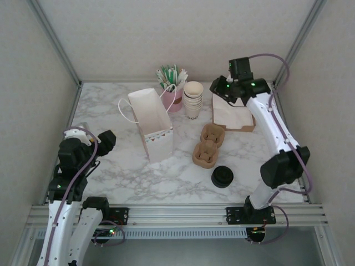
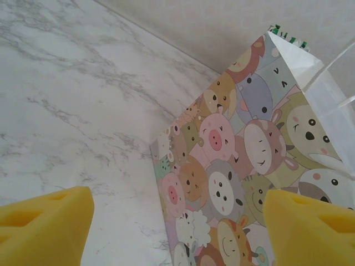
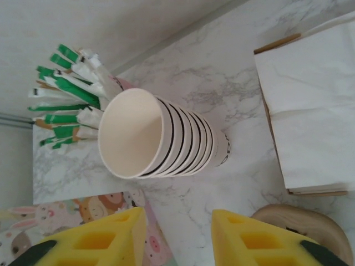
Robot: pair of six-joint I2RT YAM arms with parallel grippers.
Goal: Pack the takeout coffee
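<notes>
A stack of black cup lids lies on the marble table front right, a black disc from above, with no gripper near it. My right gripper (image 1: pixel 218 87) hovers at the back right, open and holding nothing. In the right wrist view its yellow fingers (image 3: pixel 100 241) frame bare table just short of the stack of lidless cream cups (image 3: pixel 161 138). My left gripper (image 1: pixel 107 139) is raised at the front left, open and empty. In the left wrist view it (image 2: pixel 177 233) faces the cartoon-animal side of the paper bag (image 2: pixel 244 155), a short way off.
The open white bag (image 1: pixel 151 124) stands centre left. A brown pulp cup carrier (image 1: pixel 208 145) lies between bag and lids. The cup stack (image 1: pixel 193 98), a pink holder of green-wrapped sticks (image 1: pixel 173 83) and a pile of napkins (image 1: pixel 230 113) line the back.
</notes>
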